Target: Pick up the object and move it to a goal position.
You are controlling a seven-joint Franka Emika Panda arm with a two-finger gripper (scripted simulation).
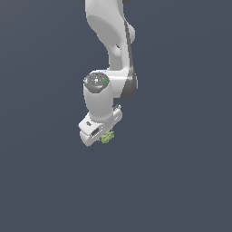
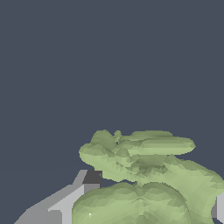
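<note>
The object is a small lumpy light-green block [image 1: 107, 137]. In the exterior view it sits right under the white gripper [image 1: 105, 136], partly hidden by the hand. In the wrist view the green block [image 2: 144, 175] fills the space between the two grey fingers [image 2: 65, 203], one on each side, and touches them. The gripper is shut on the block. The white arm hangs down from above in the exterior view.
A plain dark grey-blue surface [image 1: 181, 181] fills the background in both views. No other objects, containers or edges show.
</note>
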